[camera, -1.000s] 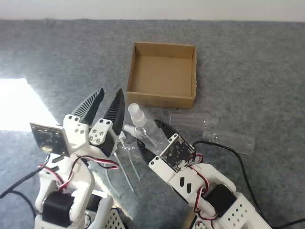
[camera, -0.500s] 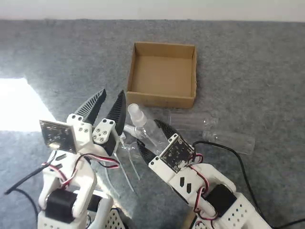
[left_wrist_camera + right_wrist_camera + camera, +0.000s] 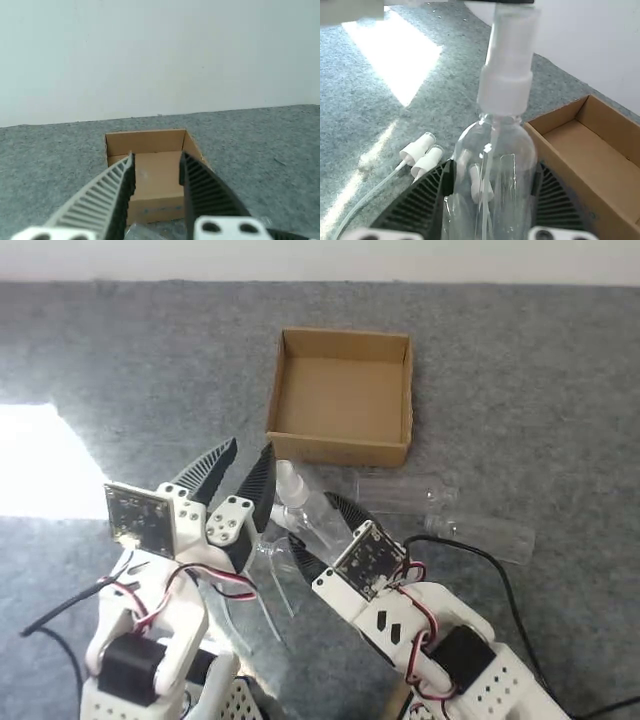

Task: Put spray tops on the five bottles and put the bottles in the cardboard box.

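The bottle (image 3: pixel 492 165) is clenched between the fingers of the right pincer (image 3: pixel 492 200), gripped at its body, with the neck and spray top (image 3: pixel 510 60) sticking out past the fingertips. The left pincer (image 3: pixel 250 448) is spread and holds nothing. Its nearer finger lies just beside that spray top, and I cannot tell whether they touch.

The main risk, as I judge it, is the top. It may not be screwed fully home, and a nudge from the left pincer could cock it or twist the smooth bottle in the right pincer's hold. Carried low, the bottle could also catch the near wall of the cardboard box (image 3: pixel 335 448), which stands beyond both pincers' tips.

The bottle is clear and round-shouldered, with a thin dip tube running down inside, and its top is white and stepped.

Loose spray tops (image 3: pixel 422 150) with long tubes lie on the table (image 3: pixel 520 370) beside the right pincer. Two bare bottles (image 3: pixel 405 492) lie on its other side.
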{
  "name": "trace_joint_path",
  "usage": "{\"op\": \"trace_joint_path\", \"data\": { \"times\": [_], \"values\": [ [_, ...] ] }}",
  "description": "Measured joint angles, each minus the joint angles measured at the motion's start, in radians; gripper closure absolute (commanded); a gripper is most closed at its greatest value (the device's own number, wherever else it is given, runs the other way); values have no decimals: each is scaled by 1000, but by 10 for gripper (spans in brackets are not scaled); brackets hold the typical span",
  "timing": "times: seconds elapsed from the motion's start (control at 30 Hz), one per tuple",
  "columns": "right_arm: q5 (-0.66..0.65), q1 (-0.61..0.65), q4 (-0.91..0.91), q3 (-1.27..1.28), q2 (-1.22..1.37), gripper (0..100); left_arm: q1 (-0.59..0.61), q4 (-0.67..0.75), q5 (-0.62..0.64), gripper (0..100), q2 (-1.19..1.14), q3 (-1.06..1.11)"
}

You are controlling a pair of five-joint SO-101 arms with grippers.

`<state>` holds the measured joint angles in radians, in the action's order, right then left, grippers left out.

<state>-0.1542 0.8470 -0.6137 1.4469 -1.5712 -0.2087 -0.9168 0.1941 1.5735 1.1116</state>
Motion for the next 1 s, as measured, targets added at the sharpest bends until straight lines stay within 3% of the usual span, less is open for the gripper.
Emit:
{"op": "trace_joint_path", "data": {
  "times": [0.6,1.0],
  "values": [
    [0,-3,-2,2,0,855,64,-2,0,866,2,28],
    [0,0,-2,2,0,855,-23,0,0,866,2,26]
  ]
}}
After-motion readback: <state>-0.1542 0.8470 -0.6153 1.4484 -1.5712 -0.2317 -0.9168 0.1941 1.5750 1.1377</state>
